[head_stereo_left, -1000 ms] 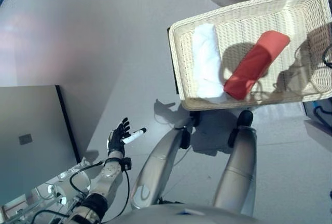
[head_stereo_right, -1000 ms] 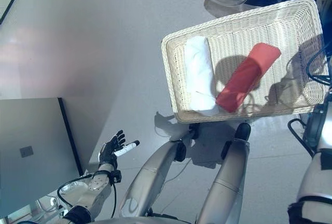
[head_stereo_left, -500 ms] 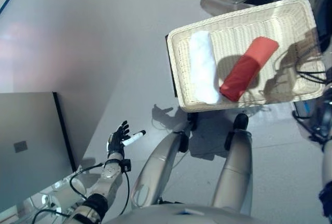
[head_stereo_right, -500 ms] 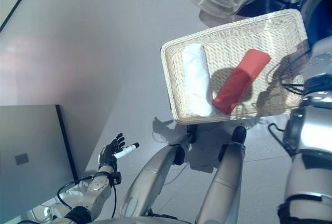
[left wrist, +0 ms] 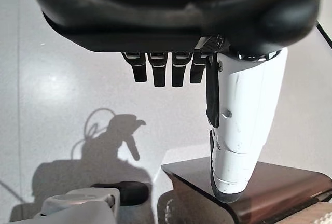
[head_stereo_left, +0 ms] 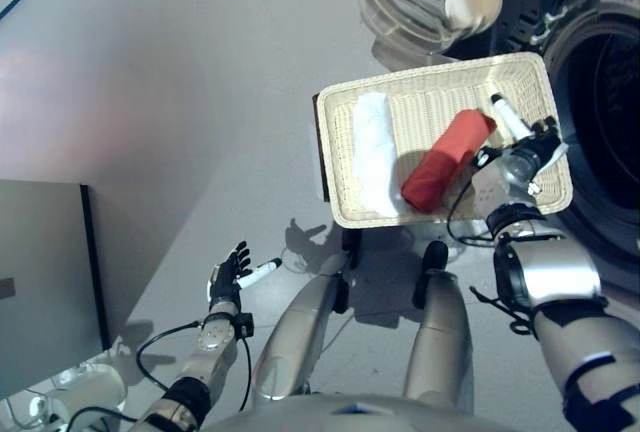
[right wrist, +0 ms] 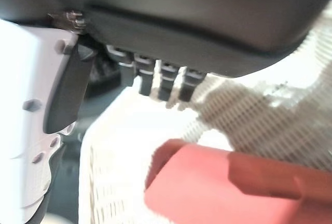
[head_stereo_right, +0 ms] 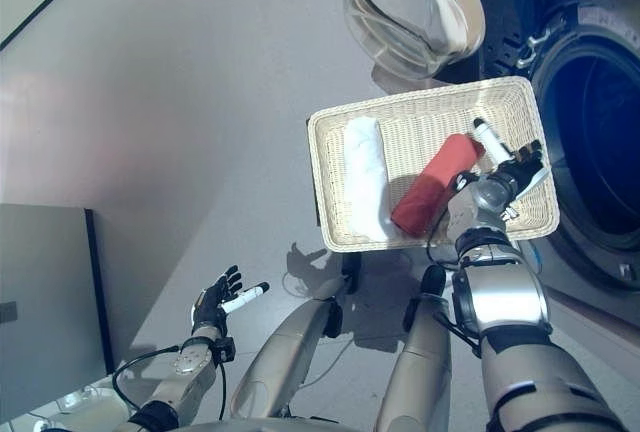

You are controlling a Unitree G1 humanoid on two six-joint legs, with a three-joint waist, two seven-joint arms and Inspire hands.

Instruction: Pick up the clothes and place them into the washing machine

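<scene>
Rolled red cloth [head_stereo_left: 446, 158] lies in the white wicker basket [head_stereo_left: 338, 172] beside a folded white cloth [head_stereo_left: 371, 151]; right hand [head_stereo_left: 520, 156] hovers just beside it, fingers [right wrist: 163, 78] apart, empty. Left hand [head_stereo_left: 229, 272] open, low.

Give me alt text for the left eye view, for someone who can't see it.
The robot's right hand, fingers open, reaches over a white wicker basket holding a rolled red cloth and a rolled white cloth. The washing machine stands open beside the basket, and the left hand hangs open, low over the floor.
</scene>
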